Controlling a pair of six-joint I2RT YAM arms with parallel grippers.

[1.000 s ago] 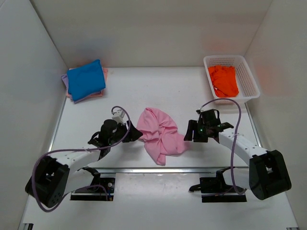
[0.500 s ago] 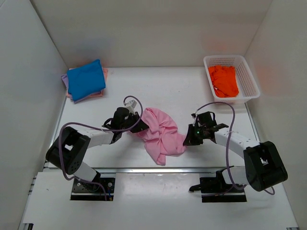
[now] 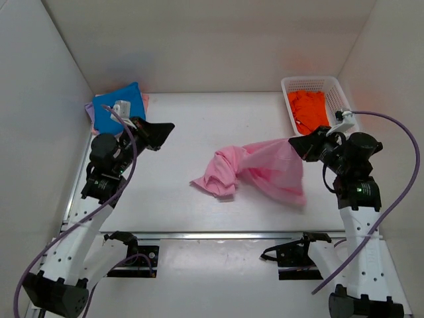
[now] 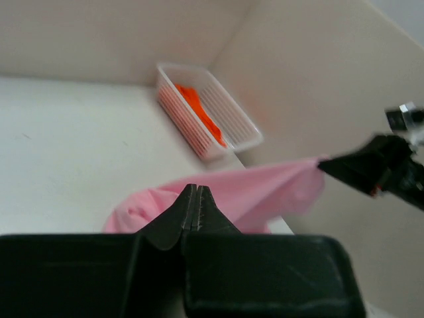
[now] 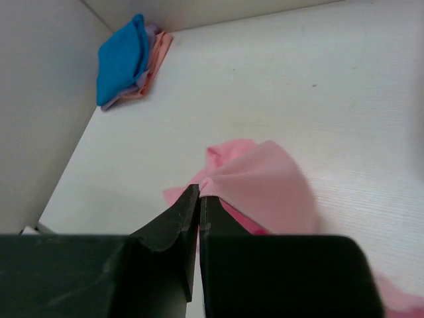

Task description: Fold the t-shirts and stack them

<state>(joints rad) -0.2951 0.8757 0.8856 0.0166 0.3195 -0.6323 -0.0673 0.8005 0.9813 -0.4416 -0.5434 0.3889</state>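
A light pink t-shirt (image 3: 265, 169) lies in the middle of the table, one edge pulled up and to the right. My right gripper (image 3: 293, 142) is shut on that raised edge; the right wrist view shows the pink cloth (image 5: 265, 185) pinched at the tips (image 5: 200, 190). My left gripper (image 3: 167, 127) hangs raised at the back left, well apart from the shirt, shut with nothing between its fingers (image 4: 193, 189). A folded stack (image 3: 118, 111) with a bright blue t-shirt on top sits in the back left corner. An orange t-shirt (image 3: 309, 111) lies in the basket.
The white lattice basket (image 3: 341, 106) stands at the back right against the wall. White walls close in the table on the left, back and right. The left arm rises beside the folded stack. A metal rail (image 3: 218, 234) runs along the table's near edge.
Both arms have risen and swung apart. The right gripper carried an edge of the pink shirt up and to the right, stretching it. The left gripper came away empty toward the back left.
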